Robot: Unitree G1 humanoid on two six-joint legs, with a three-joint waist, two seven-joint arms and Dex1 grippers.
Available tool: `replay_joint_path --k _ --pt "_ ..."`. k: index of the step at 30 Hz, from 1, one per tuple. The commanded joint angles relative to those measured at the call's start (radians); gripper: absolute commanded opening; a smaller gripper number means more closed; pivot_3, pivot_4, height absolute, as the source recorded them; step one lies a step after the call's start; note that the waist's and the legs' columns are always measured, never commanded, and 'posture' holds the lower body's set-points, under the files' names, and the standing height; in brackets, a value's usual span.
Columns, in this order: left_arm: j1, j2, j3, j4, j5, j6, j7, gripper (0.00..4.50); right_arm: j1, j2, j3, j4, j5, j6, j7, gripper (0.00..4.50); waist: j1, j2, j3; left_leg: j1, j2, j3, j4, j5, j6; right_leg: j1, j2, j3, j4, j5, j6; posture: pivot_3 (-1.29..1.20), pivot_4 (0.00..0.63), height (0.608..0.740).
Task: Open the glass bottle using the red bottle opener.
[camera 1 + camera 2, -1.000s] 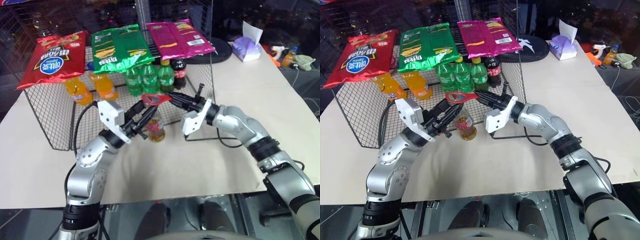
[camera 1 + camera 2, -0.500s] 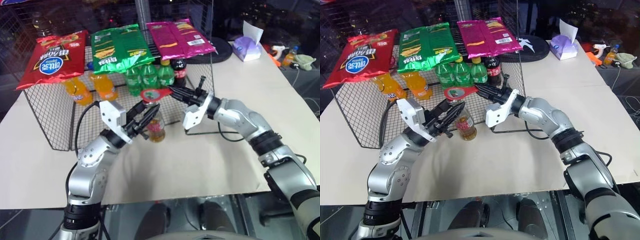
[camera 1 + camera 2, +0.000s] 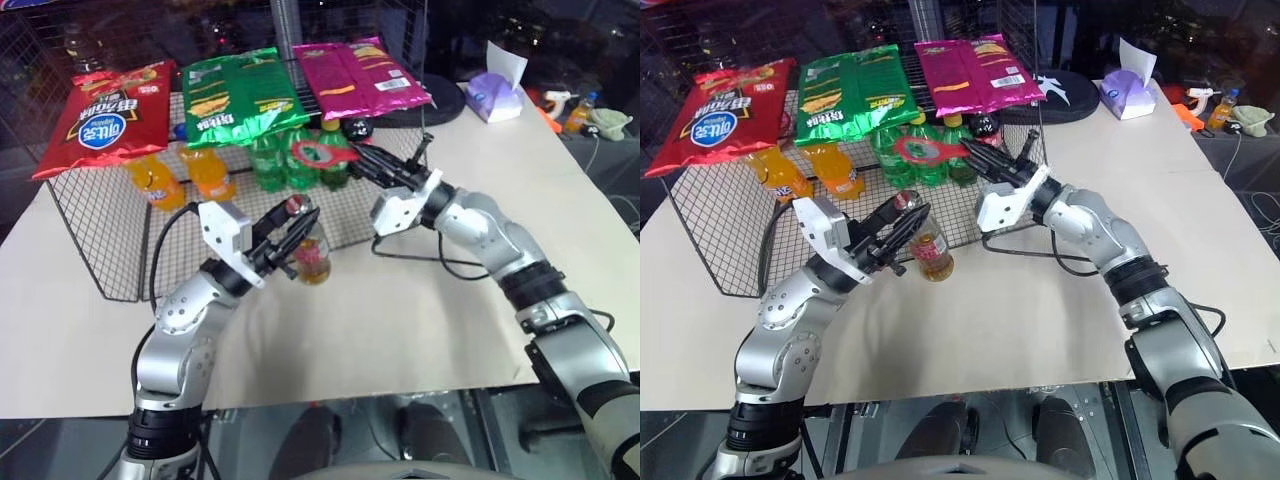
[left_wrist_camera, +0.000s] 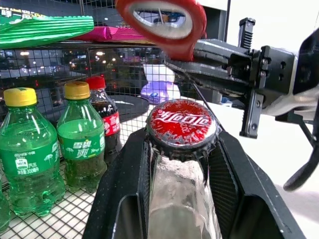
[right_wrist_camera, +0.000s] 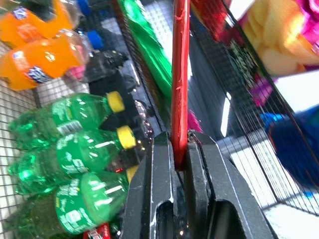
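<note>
The glass bottle (image 3: 313, 260) stands on the table in front of the wire rack, its red cap (image 4: 182, 122) on top. My left gripper (image 3: 299, 224) is shut on the bottle's neck, one black finger on each side. My right gripper (image 3: 358, 160) is shut on the handle of the red bottle opener (image 3: 312, 153). The opener's ring head hangs in the air above and behind the bottle, in front of the green bottles, clear of the cap. In the right wrist view the opener (image 5: 179, 74) shows edge-on, clamped between the fingers.
A wire rack (image 3: 90, 230) spans the back of the table (image 3: 400, 330). Chip bags (image 3: 110, 115) lie on top of it; orange soda bottles (image 3: 185, 175), green bottles (image 3: 270, 160) and a cola bottle stand inside. A tissue box (image 3: 495, 95) sits far right. A black cable trails under my right arm.
My right gripper has lifted the opener up and back, off the bottle's top toward the rack. The left gripper and the bottle have stayed put.
</note>
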Motion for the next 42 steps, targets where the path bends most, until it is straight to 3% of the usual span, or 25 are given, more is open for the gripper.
replay_joint_path --k 1,8,10,11,16,22,32,42 --pt "0.023 -0.003 -0.043 0.026 0.006 0.029 -0.014 1.07 0.011 0.002 -0.037 -0.017 0.036 0.016 -0.008 0.0 0.0 0.0 0.0 0.0 0.0 0.0 0.0 0.0 0.0 0.0 0.0 0.0 0.0 0.0 0.0 0.0 0.15 0.74" --pt "0.014 -0.004 -0.044 0.031 0.018 0.017 -0.011 1.07 0.029 0.004 -0.036 -0.026 0.053 0.036 -0.001 0.0 0.0 0.0 0.0 0.0 0.0 0.0 -0.001 0.0 0.0 0.0 0.0 0.0 -0.001 0.0 0.0 0.0 0.15 0.74" --pt "0.012 -0.004 -0.044 0.032 0.019 0.015 -0.01 2.07 0.031 0.003 -0.034 -0.026 0.055 0.04 -0.001 0.0 0.0 0.0 0.0 0.0 0.0 0.0 -0.001 0.0 0.0 0.0 0.0 0.0 -0.001 0.0 0.0 0.0 0.15 0.74" --pt "0.011 -0.004 -0.045 0.031 0.02 0.015 -0.009 2.18 0.032 0.003 -0.034 -0.026 0.057 0.042 0.0 0.0 -0.001 0.0 0.001 0.0 0.0 0.0 -0.001 0.0 0.0 0.0 0.0 0.0 -0.001 0.0 0.0 0.0 0.15 0.74" --pt "0.006 -0.001 -0.046 0.033 0.026 0.009 -0.001 4.42 0.035 0.003 -0.033 -0.032 0.066 0.049 0.005 0.0 -0.008 -0.004 0.004 -0.007 0.001 0.002 -0.004 0.0 0.0 -0.01 0.0 0.002 -0.001 0.0 0.0 0.0 0.15 0.74" --pt "0.011 -0.002 -0.046 0.033 0.028 0.008 -0.003 4.42 0.035 0.003 -0.033 -0.028 0.068 0.051 0.007 0.0 -0.026 -0.004 0.004 -0.017 0.002 0.004 -0.005 0.0 -0.001 -0.02 0.0 0.003 -0.003 0.0 0.0 0.0 0.15 0.74" --pt "0.044 -0.002 -0.045 0.013 0.023 0.004 -0.007 4.42 0.043 -0.005 -0.038 -0.031 0.083 0.05 0.021 0.0 -0.029 -0.004 0.004 -0.018 0.002 0.003 -0.005 0.0 -0.001 -0.02 0.001 0.002 -0.003 0.0 0.0 0.0 0.15 0.74" --pt "0.14 0.039 -0.031 -0.037 0.012 0.015 -0.026 4.42 0.199 -0.011 -0.111 -0.178 0.364 0.314 0.272 0.0 -0.028 -0.003 0.004 -0.018 0.002 0.003 -0.005 0.0 -0.001 -0.019 0.0 0.002 -0.003 0.0 0.0 0.0 0.15 0.74"
